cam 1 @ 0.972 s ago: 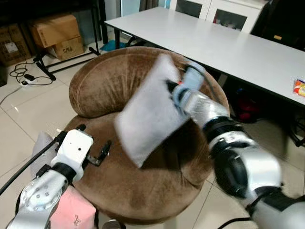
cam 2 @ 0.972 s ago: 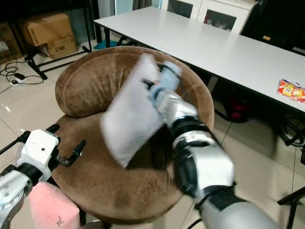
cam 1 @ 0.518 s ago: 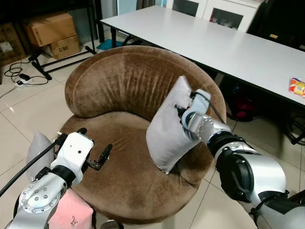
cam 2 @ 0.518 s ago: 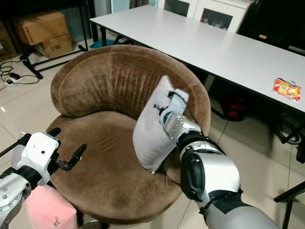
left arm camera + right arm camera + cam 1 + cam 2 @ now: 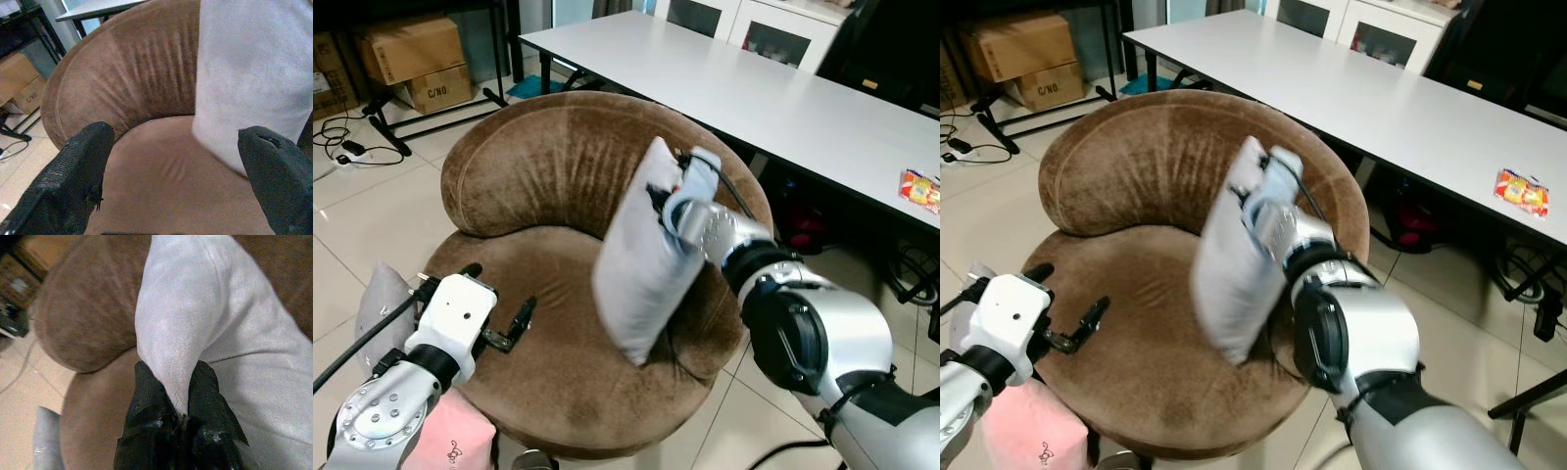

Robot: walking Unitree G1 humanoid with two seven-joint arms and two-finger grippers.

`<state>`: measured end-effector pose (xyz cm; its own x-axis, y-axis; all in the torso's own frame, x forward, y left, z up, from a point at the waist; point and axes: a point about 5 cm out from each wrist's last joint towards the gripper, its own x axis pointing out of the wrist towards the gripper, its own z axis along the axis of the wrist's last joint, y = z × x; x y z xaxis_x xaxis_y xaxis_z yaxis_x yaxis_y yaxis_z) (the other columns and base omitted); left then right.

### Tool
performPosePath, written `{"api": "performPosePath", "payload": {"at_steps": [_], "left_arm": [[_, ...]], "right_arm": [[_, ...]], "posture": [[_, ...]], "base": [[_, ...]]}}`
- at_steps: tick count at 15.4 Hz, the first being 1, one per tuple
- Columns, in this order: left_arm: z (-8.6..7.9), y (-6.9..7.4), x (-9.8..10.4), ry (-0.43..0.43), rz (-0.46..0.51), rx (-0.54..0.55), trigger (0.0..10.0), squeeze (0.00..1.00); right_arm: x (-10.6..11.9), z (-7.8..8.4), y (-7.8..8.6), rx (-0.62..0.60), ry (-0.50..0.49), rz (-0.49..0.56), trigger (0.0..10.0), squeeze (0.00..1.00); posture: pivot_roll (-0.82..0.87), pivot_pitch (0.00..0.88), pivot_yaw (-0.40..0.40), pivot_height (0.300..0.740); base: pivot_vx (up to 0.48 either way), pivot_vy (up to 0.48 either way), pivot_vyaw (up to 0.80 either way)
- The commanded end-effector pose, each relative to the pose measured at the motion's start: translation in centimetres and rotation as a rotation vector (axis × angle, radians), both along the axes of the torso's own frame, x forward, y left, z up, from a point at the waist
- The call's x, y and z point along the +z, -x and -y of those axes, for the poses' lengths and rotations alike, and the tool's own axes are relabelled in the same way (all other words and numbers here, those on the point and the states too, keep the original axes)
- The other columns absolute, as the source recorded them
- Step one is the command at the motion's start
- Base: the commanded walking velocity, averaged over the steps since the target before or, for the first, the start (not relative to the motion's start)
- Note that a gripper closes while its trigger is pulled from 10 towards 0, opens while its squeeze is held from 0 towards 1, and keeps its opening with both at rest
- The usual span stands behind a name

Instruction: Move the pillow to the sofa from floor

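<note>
Pillows of pale grey and pink fabric [image 5: 450, 446] lie on the tiled floor at about 7 o'clock, closest to the robot. Just past them the left gripper [image 5: 501, 324] hovers over the front edge of the round brown velvet sofa chair [image 5: 538, 171], its two black fingers [image 5: 80, 166] spread wide and holding nothing.

Farther in, toward 1 o'clock, the right gripper [image 5: 177, 399] is clenched on a fold near the top edge of the light grey square pillow [image 5: 641, 259]. The pillow hangs tilted above the seat, its lower corner pointing down toward the cushion near the chair's right side; whether that corner touches the velvet I cannot tell.

It looks light and soft: the cover bunches where it is pinched and the body sags freely below. A pinch at a corner or seam seems enough, though suede-like cloth could slide out of a shallow grip.

The right wrist view shows the fold squeezed between the fingers, which the head views blur. The left wrist view shows the pillow's broad face against the backrest. Beyond, at 12 o'clock, stands a long white table [image 5: 783, 93].
</note>
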<state>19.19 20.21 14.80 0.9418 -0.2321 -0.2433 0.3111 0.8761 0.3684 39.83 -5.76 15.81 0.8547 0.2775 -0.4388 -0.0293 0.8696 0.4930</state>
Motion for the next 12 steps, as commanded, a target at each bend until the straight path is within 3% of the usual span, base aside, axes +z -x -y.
{"api": "performPosePath", "payload": {"at_steps": [1,3,5,7,8,10,11,12], "left_arm": [[0.3,0.2,0.3,0.003,0.002,-0.017,10.0,0.00],[0.9,0.7,0.5,0.011,-0.018,-0.057,10.0,0.00],[1.2,1.5,0.4,0.008,-0.060,-0.094,10.0,0.00],[1.2,2.2,0.6,0.002,-0.075,-0.103,10.0,0.00],[1.0,2.8,0.7,-0.015,-0.106,-0.116,10.0,0.00],[0.8,3.3,0.8,-0.020,-0.125,-0.120,10.0,0.00],[0.8,3.3,0.7,-0.021,-0.129,-0.117,10.0,0.00],[0.7,3.3,0.8,-0.021,-0.131,-0.114,10.0,0.00]], "right_arm": [[1.9,-0.1,-0.6,-0.006,-0.045,0.048,10.0,0.00],[1.8,-0.9,-0.4,-0.020,-0.097,0.010,10.0,0.00],[-0.3,0.3,0.0,-0.121,-0.113,-0.050,10.0,0.00],[-1.5,1.3,0.3,-0.169,-0.056,-0.062,10.0,0.00],[-2.7,1.9,0.7,-0.191,0.051,-0.064,10.0,0.00],[-3.7,1.8,1.1,-0.185,0.116,-0.071,10.0,0.00],[-3.9,1.3,1.3,-0.146,0.143,-0.062,10.0,1.00],[-3.9,0.8,1.4,-0.119,0.145,-0.052,10.0,1.00]], "posture": [[0.17,0.000,-0.146,0.740],[0.15,0.000,-0.132,0.740],[0.16,0.000,-0.120,0.740],[0.17,0.000,-0.108,0.740],[0.18,0.000,-0.096,0.740],[0.18,0.000,-0.083,0.740],[0.18,0.000,-0.084,0.740],[0.18,0.000,-0.088,0.740]], "base": [[0.000,0.000,0.00],[0.000,0.000,0.00],[0.000,0.000,0.00],[0.000,0.000,0.00],[0.000,0.000,0.00],[0.000,0.000,0.00],[0.000,0.000,0.00],[0.000,0.000,0.00]]}}
